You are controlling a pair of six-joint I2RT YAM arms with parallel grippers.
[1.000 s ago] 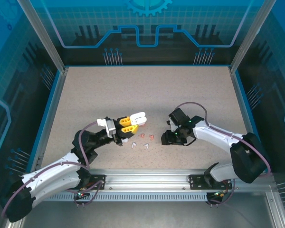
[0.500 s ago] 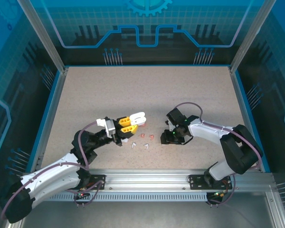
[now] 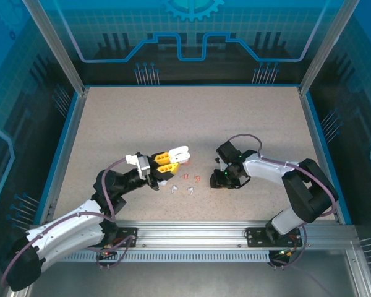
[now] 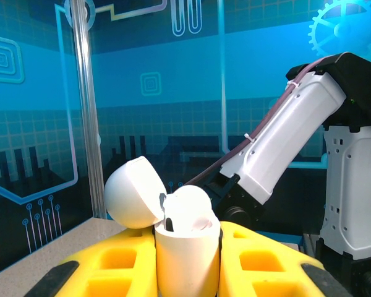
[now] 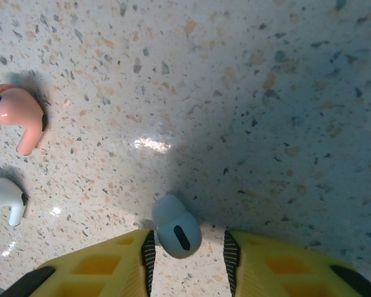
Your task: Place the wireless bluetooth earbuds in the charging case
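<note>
Step in hand: picking a bud off the counter (image 5: pixel 247 93). The right tool (image 5: pixel 187 246) is released, its yellow jaws set either side of a white earbud (image 5: pixel 176 230) at bottom centre of the right wrist frame. The left jaw is about touching it, with a gap on the right.

The left tool (image 4: pixel 187 272) is clenched on the charging case (image 4: pixel 187 247), which is upright, mouth up, lid (image 4: pixel 133 201) flipped back to frame left.

Next move, as I judge it: pinch squarely, lift, carry across to the case, turn the stem down into a well. The bud is tiny, so it could slip.

The bud's long axis runs roughly upper left to lower right, dark slot facing the camera; I can't make out the stem. The salmon earbud (image 5: pixel 18 114), upper left, has its stem pointing down-frame.
</note>
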